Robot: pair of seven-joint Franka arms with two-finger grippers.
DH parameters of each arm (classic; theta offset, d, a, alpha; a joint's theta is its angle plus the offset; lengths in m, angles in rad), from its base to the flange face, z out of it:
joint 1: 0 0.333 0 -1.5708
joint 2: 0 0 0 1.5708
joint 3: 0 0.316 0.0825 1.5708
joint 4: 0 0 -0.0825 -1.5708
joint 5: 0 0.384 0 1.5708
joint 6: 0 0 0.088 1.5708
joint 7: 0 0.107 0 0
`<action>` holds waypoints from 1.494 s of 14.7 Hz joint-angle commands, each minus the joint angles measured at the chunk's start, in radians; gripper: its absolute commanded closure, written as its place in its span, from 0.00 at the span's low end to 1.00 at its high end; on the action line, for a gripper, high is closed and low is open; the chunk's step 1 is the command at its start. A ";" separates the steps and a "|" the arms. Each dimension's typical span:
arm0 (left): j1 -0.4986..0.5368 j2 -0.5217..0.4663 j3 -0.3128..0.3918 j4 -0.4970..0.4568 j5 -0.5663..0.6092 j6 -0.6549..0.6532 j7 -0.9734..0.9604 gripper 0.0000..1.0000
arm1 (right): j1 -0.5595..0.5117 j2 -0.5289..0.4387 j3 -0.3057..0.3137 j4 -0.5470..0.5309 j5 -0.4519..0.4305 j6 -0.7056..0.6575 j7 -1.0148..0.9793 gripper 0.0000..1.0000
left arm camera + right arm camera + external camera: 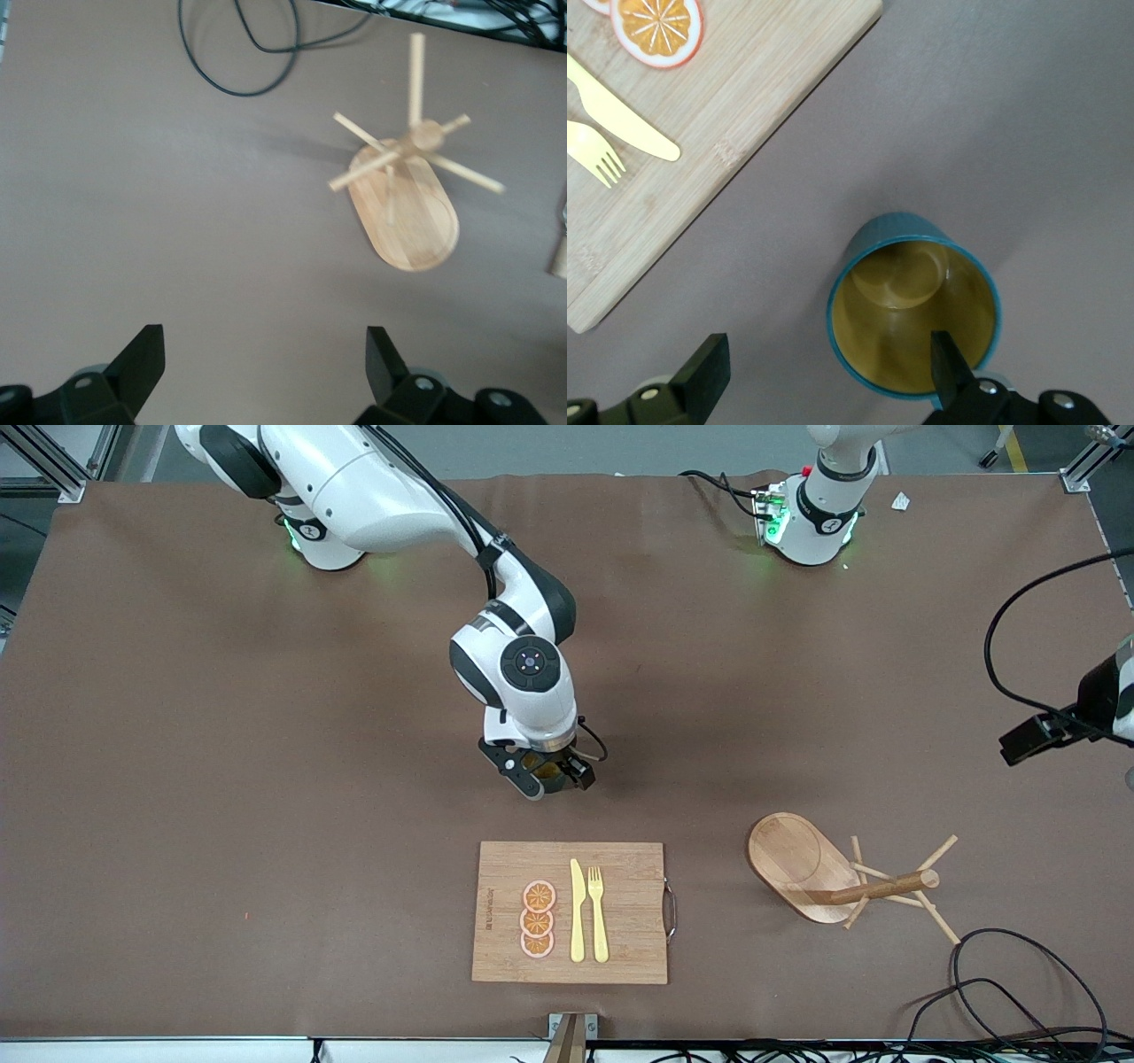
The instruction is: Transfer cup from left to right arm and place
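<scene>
The cup (908,297), a dark teal mug with a golden-brown inside, stands upright on the brown table, a little farther from the front camera than the wooden board (620,957). My right gripper (540,772) hangs just over it, open. In the right wrist view one finger (950,365) shows over the cup's mouth and the other (707,370) is well clear of it; neither grips it. The cup shows between the right gripper's fingers in the front view. My left gripper (266,367) is open and empty over bare table at the left arm's end.
The board carries three orange slices (537,919), a yellow knife (577,912) and a yellow fork (598,912). A wooden mug tree (873,887) on an oval base stands toward the left arm's end. Black cables (1010,992) lie by the table's near corner.
</scene>
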 commanded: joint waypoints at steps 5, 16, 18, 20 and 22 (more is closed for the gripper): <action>-0.019 -0.084 0.076 0.000 -0.150 -0.052 0.198 0.00 | 0.028 0.066 -0.008 0.041 -0.061 0.025 0.022 0.51; -0.277 -0.272 0.357 -0.197 -0.250 -0.080 0.234 0.00 | -0.052 -0.004 -0.002 0.043 -0.075 -0.160 -0.509 0.99; -0.276 -0.289 0.337 -0.223 -0.247 -0.080 0.232 0.00 | -0.108 -0.035 -0.002 0.040 -0.073 -0.222 -0.721 0.99; -0.276 -0.293 0.319 -0.225 -0.239 -0.077 0.232 0.00 | -0.174 -0.059 -0.001 0.029 -0.073 -0.220 -0.896 0.99; -0.273 -0.299 0.297 -0.233 -0.210 -0.080 0.234 0.00 | -0.246 -0.082 0.002 0.014 -0.072 -0.216 -1.092 0.99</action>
